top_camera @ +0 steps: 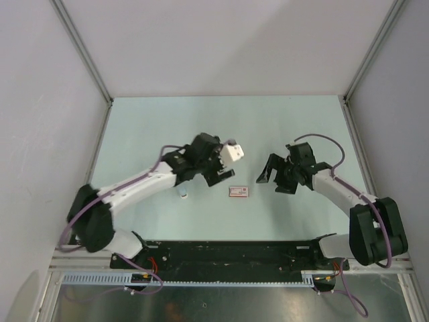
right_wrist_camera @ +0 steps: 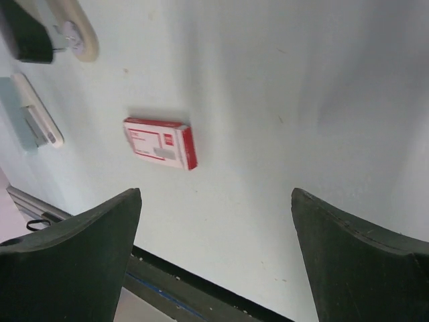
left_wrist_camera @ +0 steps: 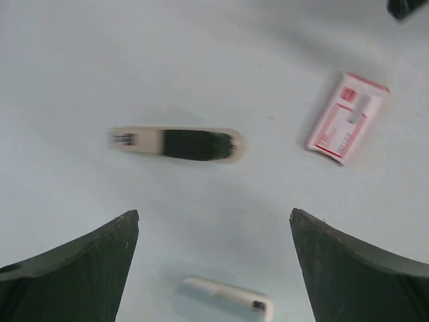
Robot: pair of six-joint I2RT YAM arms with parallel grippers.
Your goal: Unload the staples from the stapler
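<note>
Bench (top_camera: 301,127): pale green, walled in white on three sides.
Left pincer (left_wrist_camera: 214,221): spread wide, nothing held, raised above the bench left of the box.
Stapler (top_camera: 182,195): lying flat, well left of the box, touching neither pincer.
Beige strip (left_wrist_camera: 177,143): dark centre, blurred; left of the box.
Red-and-white box (top_camera: 238,192): flat on the bench between the pincers.
Right pincer (right_wrist_camera: 216,201): spread wide, empty, just right of the box.

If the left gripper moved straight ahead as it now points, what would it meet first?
Probably the stapler, lying low between the left gripper's open jaws, though depth is unclear.
</note>
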